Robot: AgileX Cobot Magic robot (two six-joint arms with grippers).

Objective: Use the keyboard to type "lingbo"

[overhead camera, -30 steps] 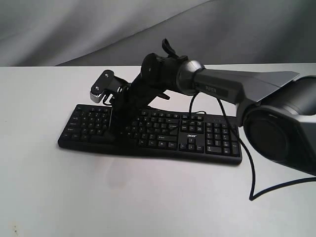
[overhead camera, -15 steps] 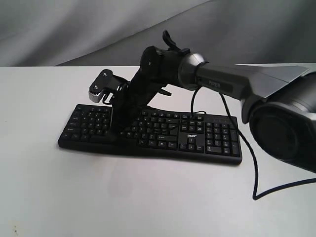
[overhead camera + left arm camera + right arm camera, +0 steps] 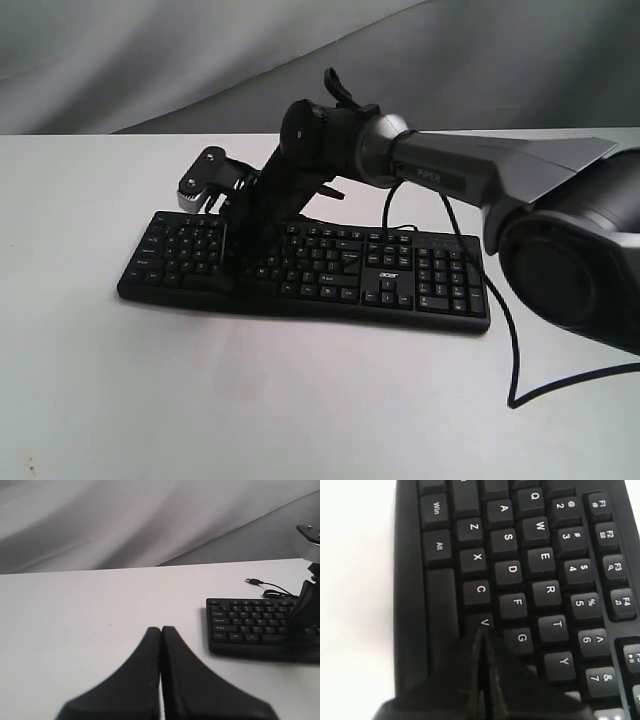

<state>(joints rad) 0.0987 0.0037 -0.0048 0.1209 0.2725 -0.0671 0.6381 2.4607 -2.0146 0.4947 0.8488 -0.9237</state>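
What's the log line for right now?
right gripper shut, tip over keyboard beside V key, contact unclear | left gripper shut, above table, off keyboard

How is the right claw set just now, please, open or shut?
Shut. The right claw shows both fingers pressed together, no gap, over the keyboard.

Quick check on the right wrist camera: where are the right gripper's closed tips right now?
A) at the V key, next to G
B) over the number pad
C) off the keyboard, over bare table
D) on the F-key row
A: in the right wrist view the right gripper, fingers pressed together, ends right at the V key, with the G key beside it on the keyboard.
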